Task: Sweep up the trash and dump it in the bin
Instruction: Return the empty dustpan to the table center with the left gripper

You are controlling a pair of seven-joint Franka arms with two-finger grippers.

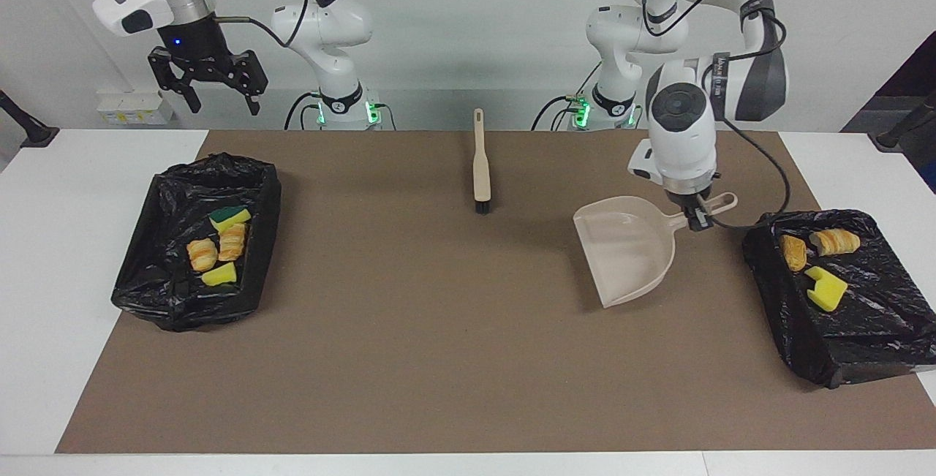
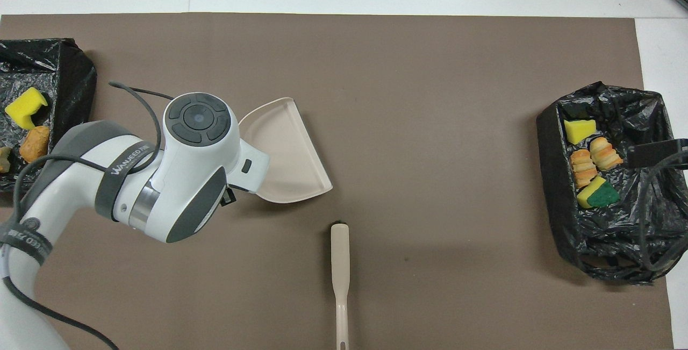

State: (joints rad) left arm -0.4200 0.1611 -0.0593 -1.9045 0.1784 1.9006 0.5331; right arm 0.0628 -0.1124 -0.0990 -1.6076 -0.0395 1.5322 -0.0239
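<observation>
Over the brown mat, the left fingers [image 1: 695, 214] clamp a dustpan [image 1: 627, 248]; three scraps [image 1: 817, 260] lie at their nine o'clock, four [image 1: 217, 244] under the wide-open right fingers [image 1: 207, 93].

Left arm [image 2: 177, 178] over brown mat [image 2: 430, 70], beige dustpan [image 2: 287, 154] projecting from beneath its wrist, hand brush [image 2: 339, 264] lying near the pan, trash [image 2: 588, 170] in black-lined bin [image 2: 618, 242] well apart.

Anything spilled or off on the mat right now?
Nothing stands out. All visible trash sits inside the two black bag-lined bins; none lies on the mat. The brush lies flat; the left gripper holds the empty dustpan.
</observation>
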